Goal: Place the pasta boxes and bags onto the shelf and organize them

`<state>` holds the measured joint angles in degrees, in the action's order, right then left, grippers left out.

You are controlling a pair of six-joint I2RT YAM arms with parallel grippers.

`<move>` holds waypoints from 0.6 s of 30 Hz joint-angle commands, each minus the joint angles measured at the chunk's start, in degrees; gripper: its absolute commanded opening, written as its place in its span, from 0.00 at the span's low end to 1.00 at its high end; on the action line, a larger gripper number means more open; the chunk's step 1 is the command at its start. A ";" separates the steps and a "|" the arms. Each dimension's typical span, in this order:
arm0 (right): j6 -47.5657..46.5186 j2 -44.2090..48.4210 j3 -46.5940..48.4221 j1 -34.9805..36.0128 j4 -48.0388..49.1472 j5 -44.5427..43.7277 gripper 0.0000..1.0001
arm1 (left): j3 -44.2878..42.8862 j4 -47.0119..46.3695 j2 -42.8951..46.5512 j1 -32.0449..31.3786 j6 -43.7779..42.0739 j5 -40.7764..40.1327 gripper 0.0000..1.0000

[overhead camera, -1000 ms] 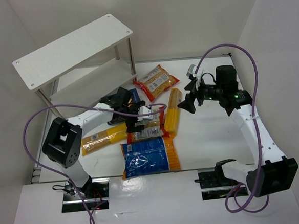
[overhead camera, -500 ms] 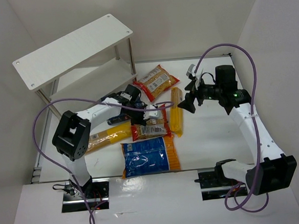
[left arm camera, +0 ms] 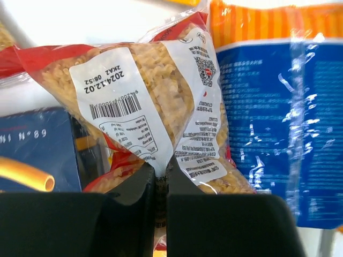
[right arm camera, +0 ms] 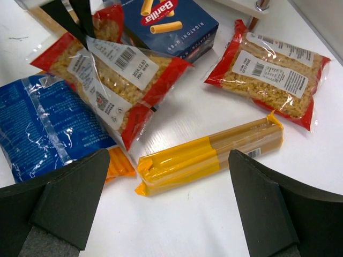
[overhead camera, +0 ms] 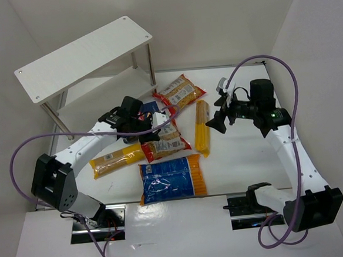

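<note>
Left gripper [left arm camera: 161,179] is clamped shut on a thin fold of film at the edge of a red-edged clear bag of elbow macaroni [left arm camera: 144,101]. It pinches wrapper only, and the pasta bulges beyond the jaws. This bag lies just in front of the shelf [overhead camera: 84,55], off its front right post. Whether it has cleared the counter [overhead camera: 244,164] I cannot tell.

The step in hand looks like carrying this bag to the shelf. With so slight a hold, I would raise it straight and slowly until it hangs free. Then bring it in level through the shelf's open front, lay it flat toward one end, and let go only once a board takes the weight.

A dark blue Barilla box [right arm camera: 166,21] lies between the bag and the shelf, right against the bag. A second red-edged bag [overhead camera: 179,93] and a long yellow pack [overhead camera: 201,126] lie further right of the shelf. Another long yellow pack [overhead camera: 115,159] and a blue-orange bag [overhead camera: 170,178] lie further in front of it. Farthest from the shelf, the right gripper [overhead camera: 217,118] hovers with jaws spread wide, holding nothing.
</note>
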<state>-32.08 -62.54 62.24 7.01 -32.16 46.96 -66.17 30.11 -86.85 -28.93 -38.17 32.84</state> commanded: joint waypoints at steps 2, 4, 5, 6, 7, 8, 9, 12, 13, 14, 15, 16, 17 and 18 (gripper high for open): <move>-0.27 2.51 -0.10 -0.68 1.84 -0.29 1.00 | 0.25 -7.96 5.64 0.71 6.00 4.16 0.00; -0.27 2.51 -0.10 -0.68 1.84 -0.29 1.00 | 1.04 -9.80 7.65 1.24 7.58 4.16 0.00; -0.27 2.51 -0.10 -0.68 1.84 -0.29 1.00 | 1.57 -10.50 8.18 1.24 9.07 4.16 0.00; -0.27 2.51 -0.10 -0.68 1.84 -0.29 1.00 | 1.57 -11.12 8.19 1.85 9.69 4.16 0.00; 0.25 3.04 -0.10 -0.68 1.84 -0.29 1.00 | 1.57 -11.12 8.97 2.73 10.31 4.16 0.00; 0.26 3.04 -0.10 -1.20 1.84 -0.29 1.00 | 1.57 -11.91 9.85 3.26 11.70 4.16 0.00; 0.26 3.04 -0.10 -1.20 1.84 -0.29 1.00 | 1.57 -12.61 10.99 4.39 12.33 3.55 0.00; 0.26 3.56 -0.63 -1.20 1.84 -0.81 1.00 | 0.96 -13.23 12.83 6.07 14.61 1.45 0.00; 0.26 3.57 -0.63 -1.20 1.84 -0.82 1.00 | 0.96 -13.23 13.37 6.60 15.31 0.05 0.00; 0.78 3.57 -0.63 -1.20 2.36 -0.82 1.00 | 0.43 -13.23 13.37 6.60 16.54 -0.58 0.00; 0.79 3.57 -0.63 -1.20 2.37 -0.82 1.00 | 0.43 -13.93 14.76 7.30 17.25 -1.72 0.00; 0.79 3.57 -0.63 -1.20 2.89 -0.82 1.00 | 0.43 -13.94 14.78 8.00 18.04 -3.90 0.00; 1.31 3.57 -0.63 -1.20 3.50 -1.34 1.00 | 0.43 -15.33 16.17 8.01 18.83 -5.32 0.00; 1.31 3.57 -0.63 -1.20 3.51 -1.34 1.00 | 0.43 -15.86 16.79 8.79 20.58 -6.20 0.00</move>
<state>-31.55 -60.31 62.19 6.17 -31.73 46.15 -62.98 24.08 -74.96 -21.21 -22.61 28.12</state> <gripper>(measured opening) 0.999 0.077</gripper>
